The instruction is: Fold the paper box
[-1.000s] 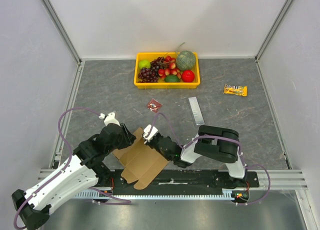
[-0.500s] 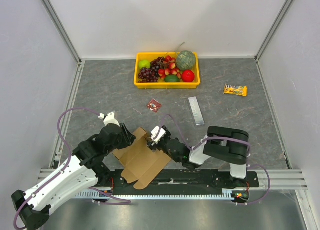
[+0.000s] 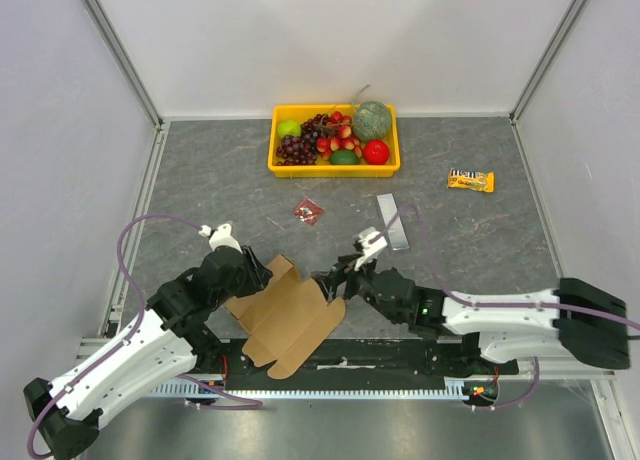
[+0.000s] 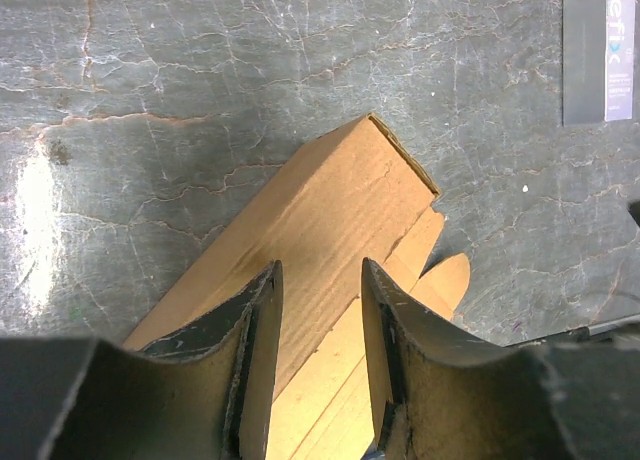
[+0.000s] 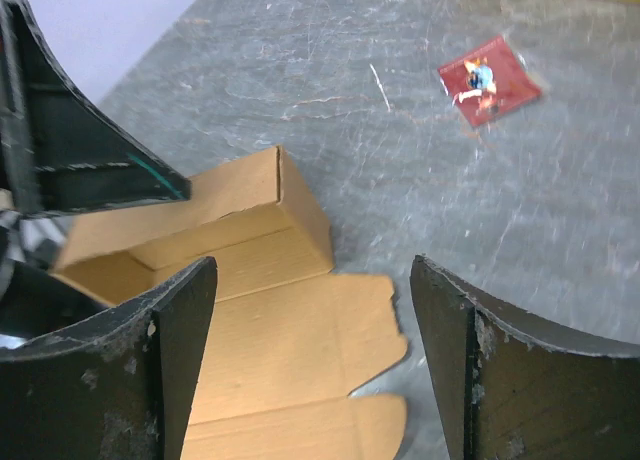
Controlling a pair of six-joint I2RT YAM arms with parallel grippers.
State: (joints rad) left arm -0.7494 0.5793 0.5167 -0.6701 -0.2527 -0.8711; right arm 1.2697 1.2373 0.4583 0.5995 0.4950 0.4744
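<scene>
The paper box [image 3: 292, 318] is a brown cardboard sheet, partly folded, at the table's near edge between the arms. Its left wall [image 4: 330, 200] stands raised, and flat notched flaps [image 5: 300, 330] spread to the right. My left gripper [image 3: 248, 275] hovers above that raised wall. In the left wrist view its half-closed jaws [image 4: 320, 270] are above the box, holding nothing. My right gripper [image 3: 333, 283] hovers at the box's right edge. It is wide open [image 5: 312, 270] above the flaps, with nothing between its fingers.
A yellow tray [image 3: 272, 145] of fruit stands at the back centre. A red sachet [image 3: 308, 212] lies just beyond the box, and a grey strip [image 3: 393, 221] lies to its right. A yellow snack bar [image 3: 470, 180] is at the far right. Walls close in three sides.
My right gripper has opened, let go of the box and drawn back to the right, its arm now raised. The left gripper has kept its place above the wall.
</scene>
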